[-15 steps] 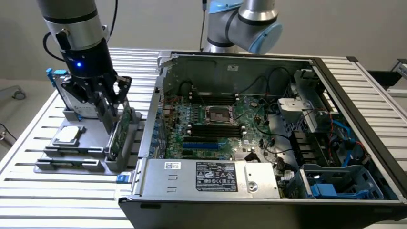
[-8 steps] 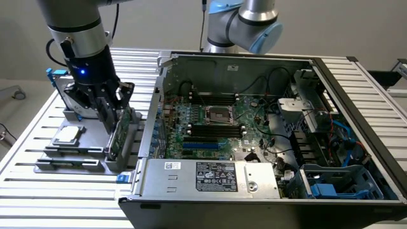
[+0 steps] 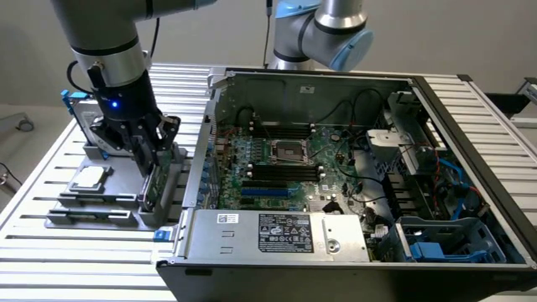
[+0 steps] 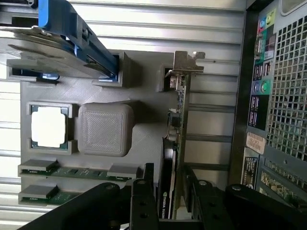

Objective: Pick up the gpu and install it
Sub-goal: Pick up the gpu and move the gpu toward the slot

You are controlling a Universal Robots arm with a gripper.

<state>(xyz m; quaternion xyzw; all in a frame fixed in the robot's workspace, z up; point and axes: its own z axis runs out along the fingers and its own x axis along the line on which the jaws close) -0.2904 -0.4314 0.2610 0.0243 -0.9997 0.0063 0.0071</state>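
Note:
The gpu [image 3: 158, 181] stands on edge in a slot of the grey holder tray [image 3: 92, 219], just to the exterior view's left of the computer case. In the wrist view the gpu [image 4: 178, 129] shows its green board, black shroud and silver end bracket. My gripper [image 3: 152, 162] is lowered over the card's top edge. Seen from the wrist, the gripper [image 4: 168, 176] is open, with one black finger on each side of the card. I cannot tell whether the fingers touch it.
The tray also holds a square silver CPU chip [image 3: 90, 178], memory sticks [image 4: 72, 172] and a hard drive in a blue frame [image 4: 67, 38]. The open case [image 3: 470, 157] with its motherboard [image 3: 285, 167] lies to the exterior view's right. Another arm [image 3: 323, 31] stands behind.

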